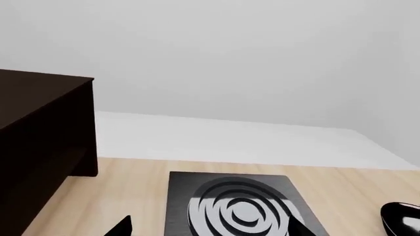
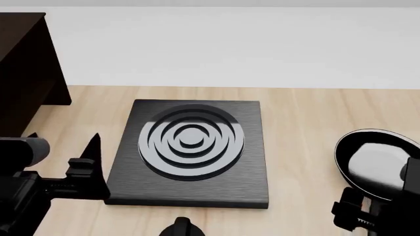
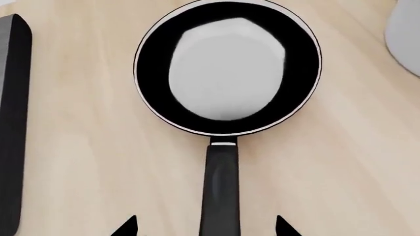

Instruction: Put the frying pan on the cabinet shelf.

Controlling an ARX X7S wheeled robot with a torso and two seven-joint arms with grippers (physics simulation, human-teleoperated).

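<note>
Flat on the pale wooden table [image 2: 308,113] sits the frying pan [image 3: 227,66], right of the square black burner plate [image 2: 190,150] and apart from it. In the head view the pan's round bowl shows near the right edge, partly hidden by the right arm. The right wrist view looks straight down on it: the bowl lies far from the camera and the straight black handle [image 3: 222,189] runs from the bowl back toward the right gripper [image 3: 206,225], so the pan's long axis lines up with that gripper's reach, handle end nearest. Two dark fingertips [image 3: 126,227] stand well apart on either side of the handle without touching it, so the right claw is released and grasps nothing.

The left gripper [image 2: 88,164] hovers just beside the burner plate's left edge; its fingers are spread, released as well, with nothing between them.

At the table's far left stands the dark brown cabinet [image 2: 26,69], well apart from the pan. A pale rounded object [image 3: 404,42] lies near the pan's bowl in the right wrist view.
</note>
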